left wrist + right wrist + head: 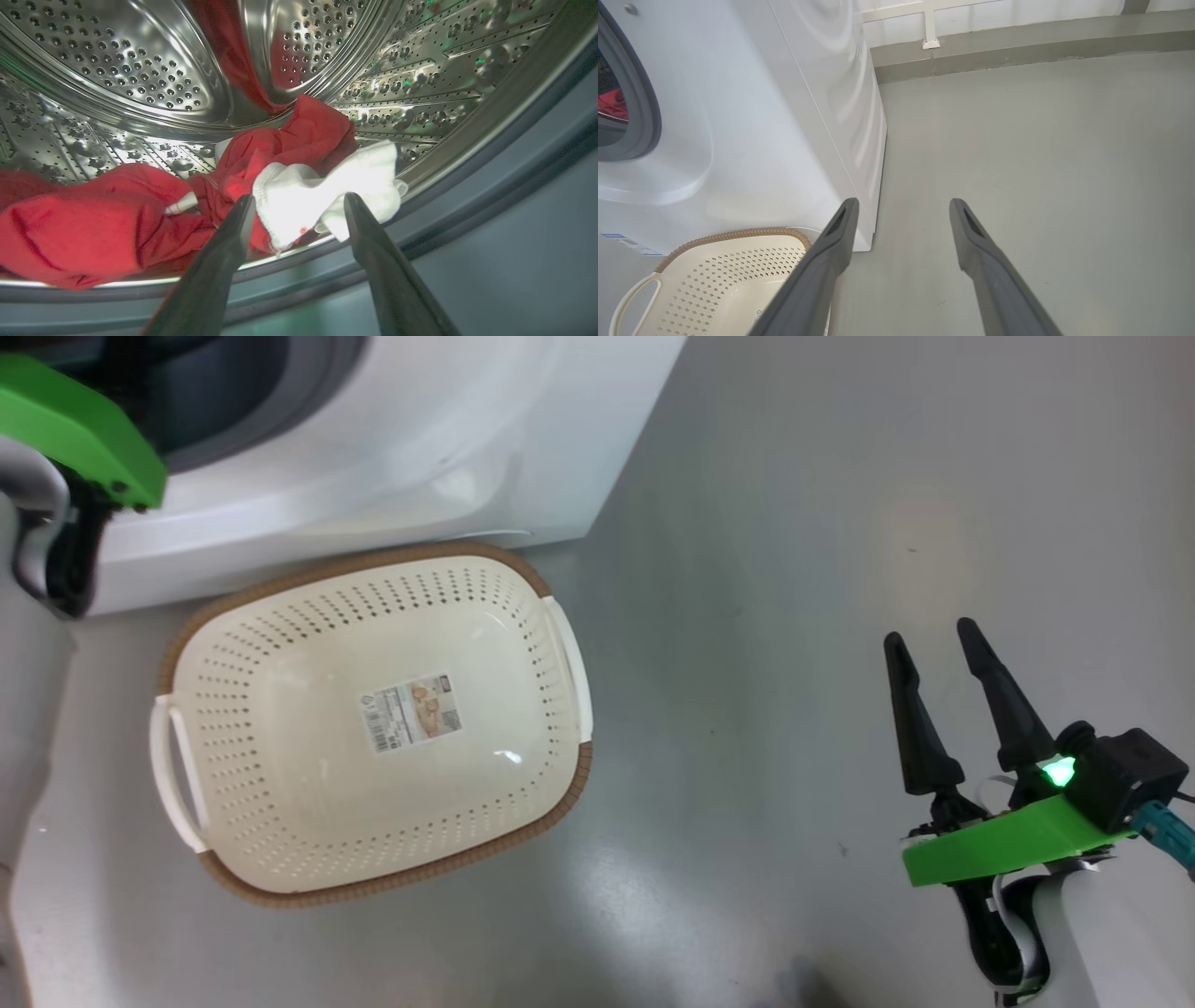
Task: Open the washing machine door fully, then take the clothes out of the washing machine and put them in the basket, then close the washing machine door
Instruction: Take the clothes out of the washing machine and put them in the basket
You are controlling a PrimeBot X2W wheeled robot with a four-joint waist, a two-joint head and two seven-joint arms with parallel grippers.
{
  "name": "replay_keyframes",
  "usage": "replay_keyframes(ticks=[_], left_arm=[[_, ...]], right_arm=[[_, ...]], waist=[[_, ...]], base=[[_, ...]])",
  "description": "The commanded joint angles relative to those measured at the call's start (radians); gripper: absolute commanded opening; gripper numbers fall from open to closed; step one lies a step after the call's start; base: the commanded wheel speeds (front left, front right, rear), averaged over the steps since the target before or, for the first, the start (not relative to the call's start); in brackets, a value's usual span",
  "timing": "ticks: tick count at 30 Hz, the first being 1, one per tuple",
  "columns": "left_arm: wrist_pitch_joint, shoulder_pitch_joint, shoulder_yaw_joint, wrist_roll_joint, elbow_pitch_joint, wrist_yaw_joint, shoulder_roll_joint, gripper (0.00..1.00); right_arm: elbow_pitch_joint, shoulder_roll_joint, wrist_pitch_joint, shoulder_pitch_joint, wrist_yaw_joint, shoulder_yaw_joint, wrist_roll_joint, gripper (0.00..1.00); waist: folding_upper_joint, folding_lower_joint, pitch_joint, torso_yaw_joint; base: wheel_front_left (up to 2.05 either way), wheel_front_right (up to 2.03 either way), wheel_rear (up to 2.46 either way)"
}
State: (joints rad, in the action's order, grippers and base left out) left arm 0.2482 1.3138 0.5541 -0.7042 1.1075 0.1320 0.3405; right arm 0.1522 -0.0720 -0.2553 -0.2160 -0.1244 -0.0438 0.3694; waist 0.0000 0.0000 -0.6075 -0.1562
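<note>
The left gripper (299, 198) is inside the mouth of the washing machine (392, 448), its two dark fingers spread wide and holding nothing. In the left wrist view they frame a crumpled white panel of the clothes (289, 140), which lie in a loose heap on the bottom of the perforated steel drum (140, 60). One bright red piece sits to the left of the fingers. A second red bundle with the white part sits straight ahead, near the drum's front lip. The fingertips look very close to the white fabric, though from this angle it is hard to say whether they touch it. The grey rubber ring (644, 116) curves round the opening, and a strip of red shows through it in the right wrist view. The basket (261, 709) stands on the grey floor (794, 569) just in front of the machine's lower front panel, its brown rim close against the white casing. It holds no clothes, and the paper label (415, 711) on its bottom is plain to see. The right gripper (930, 633) hangs well apart to the right of the basket, over bare floor. Its jaws are also spread wide and grip nothing, fingers pointing past the machine's right side.
</note>
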Motion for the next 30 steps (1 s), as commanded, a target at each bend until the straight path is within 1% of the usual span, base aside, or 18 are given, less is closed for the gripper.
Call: replay_keyframes(ticks=[1, 9, 10, 12, 13, 14, 15, 16, 25, 30], left_arm=[[0.005, 0.031, -0.004, -0.008, 0.0, -0.001, 0.059, 1.0], [0.0, 0.06, 0.04, -0.046, 0.049, -0.001, 0.088, 1.0], [0.0, 0.059, 0.043, -0.052, 0.053, -0.001, 0.091, 0.96], [0.001, 0.057, 0.051, -0.065, 0.06, -0.001, 0.094, 0.56], [0.001, 0.057, 0.055, -0.07, 0.061, -0.001, 0.095, 0.4], [0.002, 0.057, 0.059, -0.075, 0.061, -0.001, 0.095, 0.26], [0.003, 0.056, 0.063, -0.082, 0.06, -0.001, 0.095, 0.09], [0.003, 0.056, 0.067, -0.087, 0.06, -0.001, 0.095, 0.0], [0.011, 0.048, 0.09, -0.118, 0.043, -0.001, 0.089, 0.0], [0.013, 0.023, 0.053, -0.118, -0.001, -0.001, 0.099, 0.0]], right_arm=[[-0.027, 0.001, -0.006, -0.013, -0.006, -0.026, 0.004, 1.0], [-0.033, 0.01, -0.006, -0.01, -0.006, -0.039, 0.008, 1.0], [-0.032, 0.011, -0.006, -0.009, -0.006, -0.04, 0.008, 1.0], [-0.031, 0.012, -0.006, -0.006, -0.006, -0.04, 0.008, 1.0], [-0.031, 0.013, -0.006, -0.006, -0.006, -0.039, 0.009, 1.0], [-0.032, 0.013, -0.006, -0.006, -0.006, -0.038, 0.01, 1.0], [-0.033, 0.013, -0.006, -0.006, -0.006, -0.037, 0.012, 1.0], [-0.034, 0.013, -0.006, -0.005, -0.006, -0.037, 0.013, 1.0], [-0.038, 0.011, -0.006, -0.008, -0.006, -0.037, 0.013, 1.0], [-0.036, 0.006, -0.006, -0.006, -0.006, -0.033, 0.012, 1.0]], waist=[[0.0, 0.0, -0.021, -0.022], [0.0, 0.0, -0.031, -0.051], [0.0, 0.0, -0.029, -0.053], [0.0, 0.0, -0.025, -0.056], [0.0, 0.0, -0.024, -0.057], [0.0, 0.0, -0.022, -0.057], [0.0, 0.0, -0.021, -0.056], [0.0, 0.0, -0.02, -0.056], [0.0, 0.0, -0.012, -0.044], [0.0, 0.0, 0.008, -0.031]], base=[[0.0, 0.0, 0.0], [0.0, 0.0, 0.0], [0.0, 0.0, 0.0], [0.0, 0.0, 0.0], [0.0, 0.0, 0.0], [0.0, 0.0, 0.0], [0.0, 0.0, 0.0], [0.0, 0.0, 0.0], [0.0, 0.0, 0.0], [0.0, 0.0, 0.0]])
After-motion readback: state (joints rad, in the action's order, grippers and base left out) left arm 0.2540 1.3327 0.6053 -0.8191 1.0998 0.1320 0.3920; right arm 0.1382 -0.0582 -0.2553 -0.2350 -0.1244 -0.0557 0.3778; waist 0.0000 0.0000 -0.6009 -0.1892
